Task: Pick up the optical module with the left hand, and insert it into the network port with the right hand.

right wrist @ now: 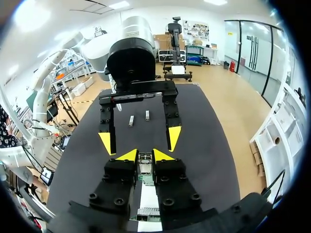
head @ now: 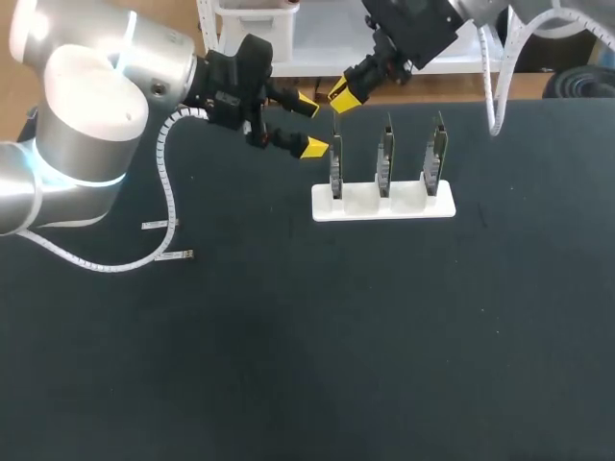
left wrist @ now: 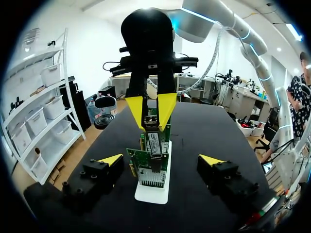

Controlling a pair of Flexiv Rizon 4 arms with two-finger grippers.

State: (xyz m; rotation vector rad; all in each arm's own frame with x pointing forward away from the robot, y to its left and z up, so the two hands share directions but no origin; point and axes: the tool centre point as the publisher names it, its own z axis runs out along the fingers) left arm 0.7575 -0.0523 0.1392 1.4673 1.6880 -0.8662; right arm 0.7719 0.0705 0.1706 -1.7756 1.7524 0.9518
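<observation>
My right gripper (head: 342, 96) is shut on a small silver optical module (left wrist: 150, 120), held end-down just above the leftmost green network card (head: 335, 169). That card is one of three standing upright in a white stand (head: 384, 206). In the right wrist view the module (right wrist: 144, 162) sits between the yellow fingertips (right wrist: 129, 155), with the card directly beneath. My left gripper (head: 310, 126) stands wide open and empty just left of that card. The left wrist view shows the left gripper (left wrist: 160, 160) straddling the row of cards (left wrist: 151, 162), with the right gripper (left wrist: 151, 110) beyond.
Two more optical modules (head: 159, 225) (head: 175, 255) lie flat on the dark table (head: 317, 365) at the left, near my left arm's cable. They also appear past the left gripper (right wrist: 140, 138) as modules (right wrist: 131, 120) in the right wrist view.
</observation>
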